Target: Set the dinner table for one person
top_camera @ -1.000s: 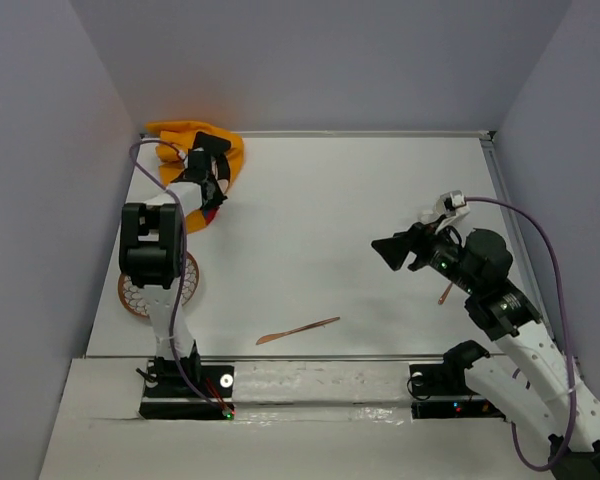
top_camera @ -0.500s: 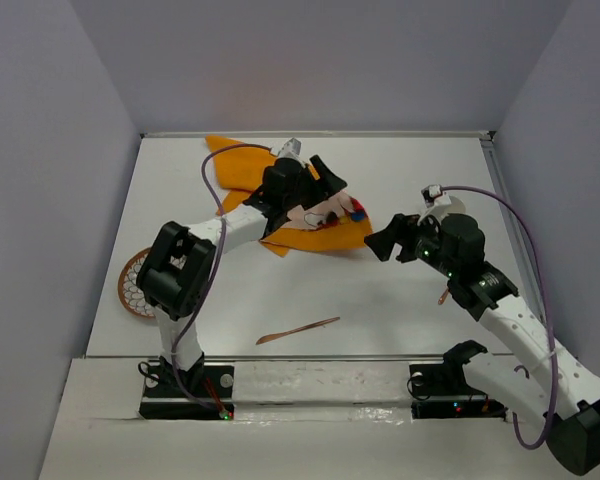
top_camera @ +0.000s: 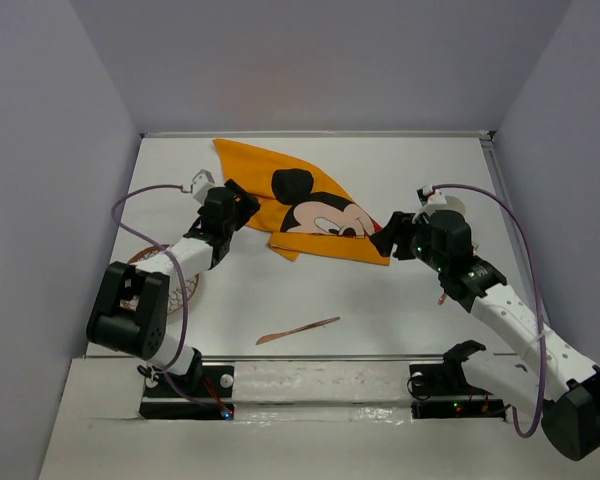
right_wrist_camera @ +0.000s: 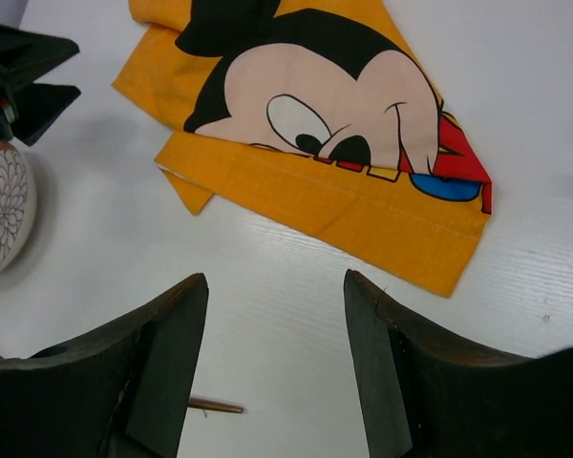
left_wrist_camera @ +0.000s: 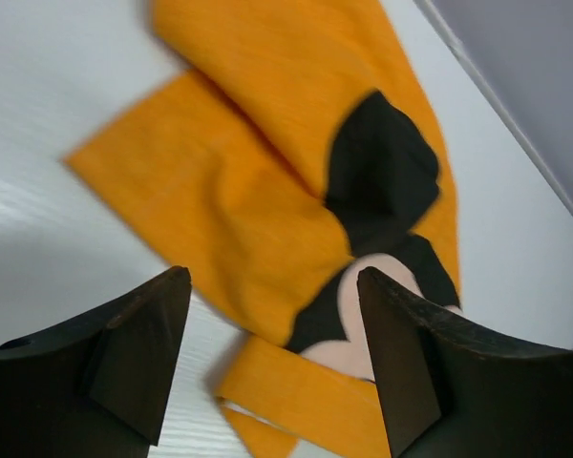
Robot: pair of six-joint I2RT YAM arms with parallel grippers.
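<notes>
- The dinner table [top_camera: 310, 290] is the big white top filling the booth, with both arms reaching out over it.
- To my eye it is stiff, fixed and smooth. It is nothing to grip, only a surface to lay things on, and light things may slide on it.
- An orange Mickey cloth [top_camera: 305, 205] lies spread across the table's far middle, with its near hem doubled over. It looks soft and limp, so a pinch at a corner or hem would suit it best.
- The left gripper [left_wrist_camera: 272, 286] hangs over the cloth's left edge, jaws spread wide and holding nothing.
- The right gripper [right_wrist_camera: 272, 286] sits just off the cloth's near right corner, also wide and empty.
- A patterned plate [right_wrist_camera: 0, 215] waits at the near left, and a wooden utensil [top_camera: 298, 330] lies near the front edge.
</notes>
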